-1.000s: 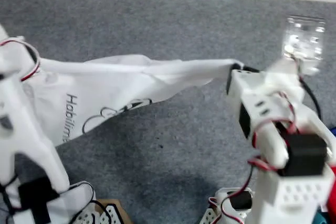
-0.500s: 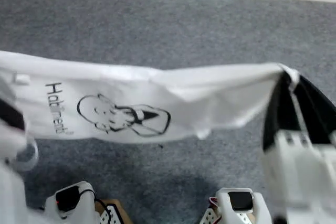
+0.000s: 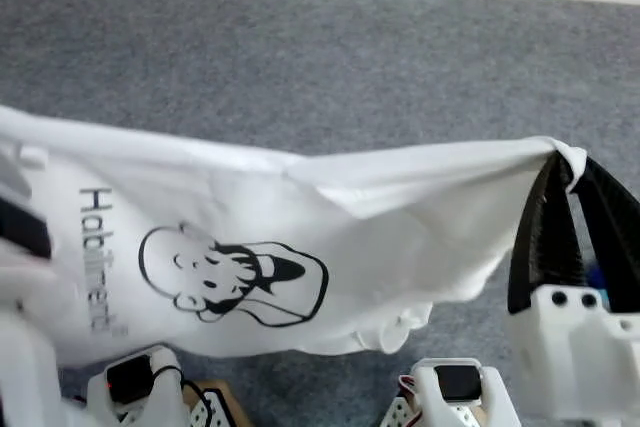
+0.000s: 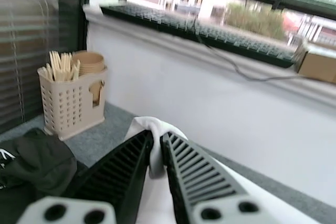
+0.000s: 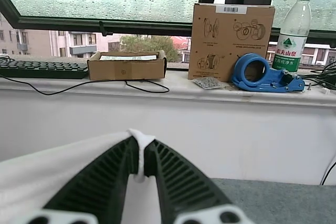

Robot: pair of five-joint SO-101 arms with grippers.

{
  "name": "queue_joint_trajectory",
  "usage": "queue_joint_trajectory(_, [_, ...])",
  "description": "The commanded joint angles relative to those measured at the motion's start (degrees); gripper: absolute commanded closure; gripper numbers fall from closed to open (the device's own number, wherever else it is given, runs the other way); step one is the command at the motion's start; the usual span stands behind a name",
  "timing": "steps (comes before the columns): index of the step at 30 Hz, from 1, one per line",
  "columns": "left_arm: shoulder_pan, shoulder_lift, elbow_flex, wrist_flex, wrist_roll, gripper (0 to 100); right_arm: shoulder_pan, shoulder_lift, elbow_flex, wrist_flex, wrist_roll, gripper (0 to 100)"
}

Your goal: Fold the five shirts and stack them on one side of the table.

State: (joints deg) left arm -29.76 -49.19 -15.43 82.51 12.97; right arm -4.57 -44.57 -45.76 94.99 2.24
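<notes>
Left gripper and right gripper fingers each pinch a white shirt corner. Thin bites could slip under tension.

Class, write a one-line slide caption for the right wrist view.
Right gripper shut on a pinched edge of the white shirt, facing a windowsill with a cardboard box, tape dispenser and bottle.

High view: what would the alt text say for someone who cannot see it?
A white shirt printed with a black cartoon figure is held up, spread wide above a grey table. At its corner on the picture's right, an arm's black fingers pinch the cloth.
</notes>
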Motion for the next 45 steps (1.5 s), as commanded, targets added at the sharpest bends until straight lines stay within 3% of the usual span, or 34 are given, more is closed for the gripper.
queue_joint_trajectory(1, [-0.8,0.0,12.4,-11.5,0.4,99,0.4,7.3,4.4,-0.7,0.4,99.3])
queue_joint_trajectory(6, [-0.6,0.1,32.7,-31.8,0.5,99,-4.4,18.1,11.2,-6.7,0.2,99.2])
queue_joint_trajectory(11, [-0.5,0.1,49.2,-51.6,0.5,99,-7.9,27.4,18.9,-24.0,0.3,99.2])
queue_joint_trajectory(16, [-0.4,0.2,58.5,-64.4,0.4,99,-8.4,35.7,25.3,-40.6,0.3,99.2])
queue_joint_trajectory(21, [0.0,6.4,59.6,-74.3,0.4,99,-8.2,40.7,28.9,-55.6,0.5,99.2])
queue_joint_trajectory(31, [0.1,27.7,50.1,-88.8,0.4,99,-9.5,46.4,32.0,-69.5,3.0,99.2])
queue_joint_trajectory(38, [1.4,39.8,39.0,-88.6,0.4,99,-10.6,51.4,31.6,-73.4,3.0,99.2])
queue_joint_trajectory(45, [3.9,53.1,19.1,-67.8,0.5,99,-12.5,56.4,26.2,-72.3,0.8,99.2])
